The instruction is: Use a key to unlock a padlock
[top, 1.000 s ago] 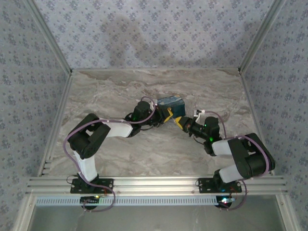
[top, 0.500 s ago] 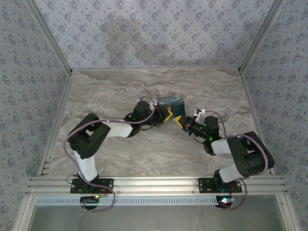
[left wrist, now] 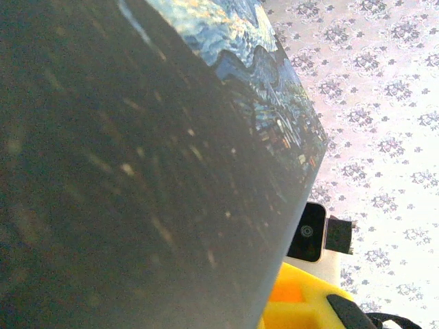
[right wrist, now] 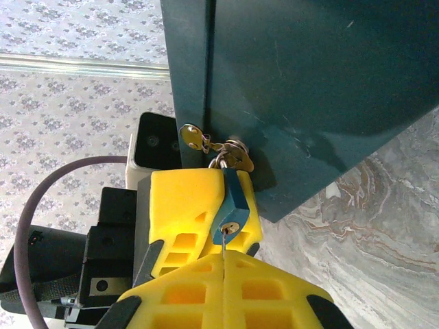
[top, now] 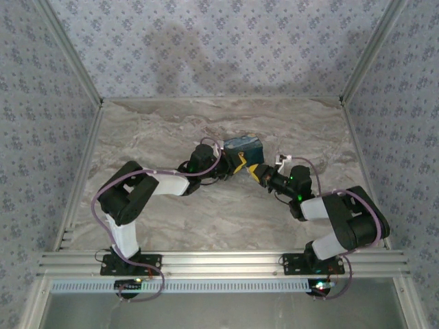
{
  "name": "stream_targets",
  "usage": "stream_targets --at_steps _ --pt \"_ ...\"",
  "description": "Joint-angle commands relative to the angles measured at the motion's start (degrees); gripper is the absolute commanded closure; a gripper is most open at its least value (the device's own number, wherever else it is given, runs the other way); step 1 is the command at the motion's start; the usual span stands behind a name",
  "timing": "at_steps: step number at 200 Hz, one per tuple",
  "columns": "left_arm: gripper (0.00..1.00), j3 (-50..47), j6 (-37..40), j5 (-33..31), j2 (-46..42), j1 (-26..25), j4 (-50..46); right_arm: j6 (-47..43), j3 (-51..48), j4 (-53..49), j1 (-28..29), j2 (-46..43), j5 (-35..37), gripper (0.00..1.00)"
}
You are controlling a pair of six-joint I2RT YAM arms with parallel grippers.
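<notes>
**Padlock** (right wrist: pixel 234 199): small, blue, metal. It hung at the 6 o'clock side of the painted box (top: pixel 243 144).
- **Handling:** judged light, rigid, slick and prone to swing. It was best gripped across its flat body.
- **Left gripper** (top: pixel 239 162): seemingly clamped on the padlock.
- **Right gripper** (right wrist: pixel 223 267): at the padlock's 6 o'clock, pinching the key (right wrist: pixel 223 245), which was seated in the keyhole.
- **Spare key** (right wrist: pixel 193 138): dangled at 11 o'clock.

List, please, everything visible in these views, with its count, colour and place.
box: one, dark blue with night-sky print, mid-table, just beyond both end effectors.
padlock: one, blue, hanging at the box's edge.
key: one, thin, edge-on, entering the padlock's keyhole from below.
spare keys: two, gold, on a ring by the shackle.
table: one, grey marble pattern.
left end effector: one, yellow fingers, against the padlock's side.
right end effector: one, yellow fingers, closed on the key.
</notes>
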Motion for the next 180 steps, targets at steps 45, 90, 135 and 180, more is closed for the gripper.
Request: stream_targets --at_steps 45,90,135,180 --pt "0.99 0.3 -0.8 1.3 0.3 -0.5 4.6 0.1 2.2 2.2 0.6 1.1 2.8 1.00" --pt "0.99 0.3 -1.2 1.2 0.3 -0.7 5.8 2.9 1.7 2.5 1.9 1.4 5.9 1.00" --pt "0.99 0.5 -1.3 1.2 0.5 -0.8 6.4 8.3 0.6 3.6 4.1 2.3 9.5 1.00" --pt "0.99 0.5 -1.4 1.2 0.5 -0.8 7.1 10.8 -0.8 3.6 5.8 2.3 13.7 1.00"
